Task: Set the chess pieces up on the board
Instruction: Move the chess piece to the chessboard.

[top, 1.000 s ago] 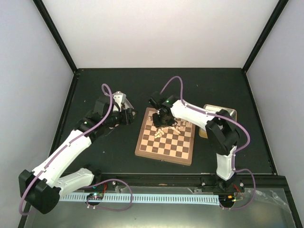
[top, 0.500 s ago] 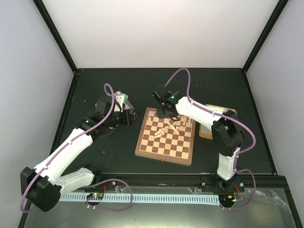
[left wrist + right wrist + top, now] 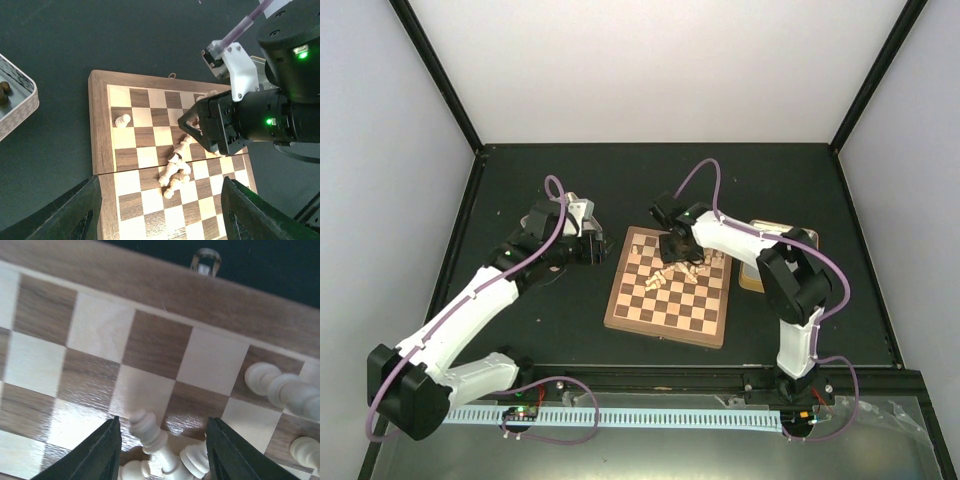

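matte black table (image 3: 520, 185) | checkered wooden board (image 3: 658, 310) | turned cream chess pieces (image 3: 682, 268)

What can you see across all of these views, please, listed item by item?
board: one, tan and dark brown checks, brown rim, middle of the table.
chess pieces: a heap, count unclear, cream, lying on the board's far half.
standing pawn: one, cream, upright, apart from the heap.
left tin: one, pale metal, left of the board.
dark piece: one visible, dark brown, inside the left tin.
right tin: one, pale metal, right of the board, partly behind the right arm.
table: one, black.
left gripper: open, by the board's left side.
right gripper: open, low over the heap.
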Controlling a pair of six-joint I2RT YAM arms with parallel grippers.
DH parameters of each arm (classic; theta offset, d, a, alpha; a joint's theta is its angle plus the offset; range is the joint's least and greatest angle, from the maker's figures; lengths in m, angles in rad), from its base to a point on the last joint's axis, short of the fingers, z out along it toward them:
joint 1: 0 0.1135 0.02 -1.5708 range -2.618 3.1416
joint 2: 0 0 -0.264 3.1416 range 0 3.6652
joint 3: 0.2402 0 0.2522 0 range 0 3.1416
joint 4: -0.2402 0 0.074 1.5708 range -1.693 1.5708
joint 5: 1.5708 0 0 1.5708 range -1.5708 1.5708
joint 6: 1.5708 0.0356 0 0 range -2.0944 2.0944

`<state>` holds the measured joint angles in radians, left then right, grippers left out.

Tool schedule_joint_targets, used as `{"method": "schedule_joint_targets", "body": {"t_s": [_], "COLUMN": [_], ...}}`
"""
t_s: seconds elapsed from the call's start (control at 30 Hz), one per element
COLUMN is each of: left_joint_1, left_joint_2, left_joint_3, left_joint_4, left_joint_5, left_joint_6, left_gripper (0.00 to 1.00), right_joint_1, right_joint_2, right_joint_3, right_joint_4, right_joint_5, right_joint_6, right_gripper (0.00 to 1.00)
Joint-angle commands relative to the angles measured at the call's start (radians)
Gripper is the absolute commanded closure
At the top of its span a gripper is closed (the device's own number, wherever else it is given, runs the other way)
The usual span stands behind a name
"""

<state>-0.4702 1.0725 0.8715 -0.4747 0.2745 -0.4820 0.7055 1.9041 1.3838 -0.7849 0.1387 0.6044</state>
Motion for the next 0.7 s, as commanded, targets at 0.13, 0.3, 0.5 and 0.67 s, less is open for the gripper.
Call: {"method": "schedule_joint_targets", "body": {"t_s": [0.13, 0.3, 0.5, 0.67], "left_joint_1": [0.008, 0.008, 0.008, 0.008], "left_joint_2": [0.024, 0.030, 0.052, 0.067], "left_joint_3": [0.007, 0.009, 0.013, 0.021], "left_joint_4": [0.023, 0.023, 0.036, 0.047], "left_joint_5": [0.023, 0.023, 0.040, 0.052], "left_joint_6": [0.004, 0.005, 0.006, 0.012], "left_gripper": [0.33, 0.33, 0.33, 0.33], "right_joint_1": [-0.011, -0.011, -0.012, -0.011], "right_joint_2": [-0.022, -0.075, -0.110, -0.109], "right_joint_3": [-0.107, -0.175, -0.169, -0.142], "right_joint_4": [0.042, 0.071, 0.077, 0.071], "right_joint_5": [-0.123, -0.196, -0.164, -0.111], "right_joint_6": [0.017, 0.037, 0.015, -0.056], "right_gripper": [0.55, 0.57, 0.60, 0.60]}}
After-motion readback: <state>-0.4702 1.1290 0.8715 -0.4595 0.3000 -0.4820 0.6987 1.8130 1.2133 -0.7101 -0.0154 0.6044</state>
